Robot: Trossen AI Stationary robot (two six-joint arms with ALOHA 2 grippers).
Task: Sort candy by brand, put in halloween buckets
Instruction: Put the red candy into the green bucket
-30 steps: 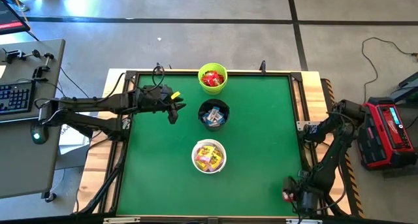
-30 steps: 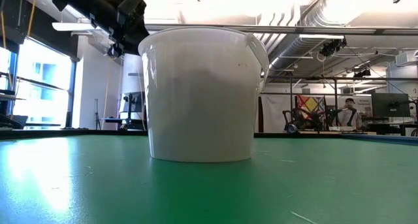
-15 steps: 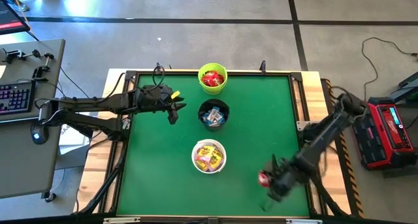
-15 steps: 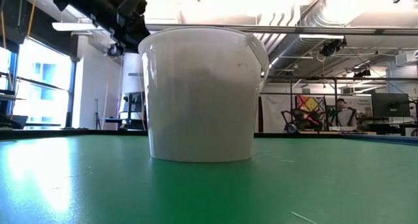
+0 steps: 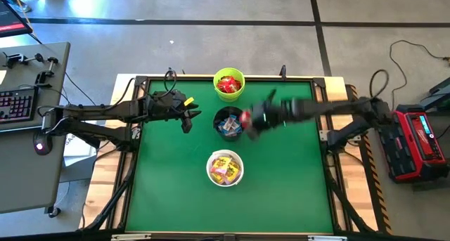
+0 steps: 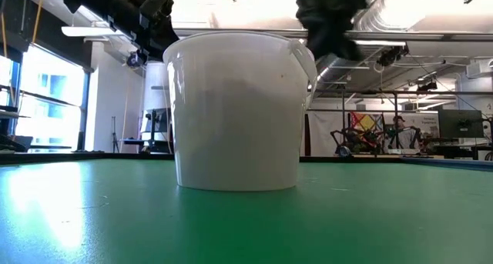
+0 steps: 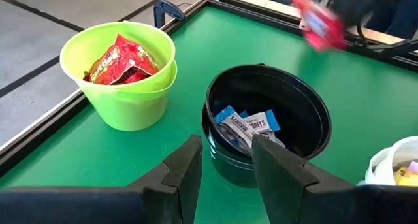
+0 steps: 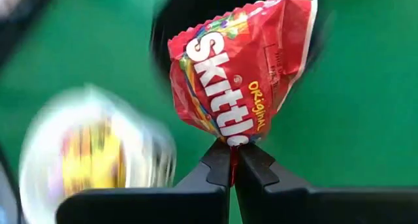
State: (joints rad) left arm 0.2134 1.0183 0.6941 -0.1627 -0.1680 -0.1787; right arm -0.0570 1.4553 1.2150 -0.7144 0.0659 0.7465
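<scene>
With the middle bucket (image 5: 230, 122) as landmark, one bucket (image 5: 229, 84) stands behind it, another (image 5: 225, 168) before it.

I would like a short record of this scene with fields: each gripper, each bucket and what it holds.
right gripper: shut on a red candy packet, beside the black bucket
left gripper: open, empty, hovering near the black bucket
green bucket: red packets
black bucket: blue-and-white packets
white bucket: yellow packets
table: green, no loose candy visible
</scene>
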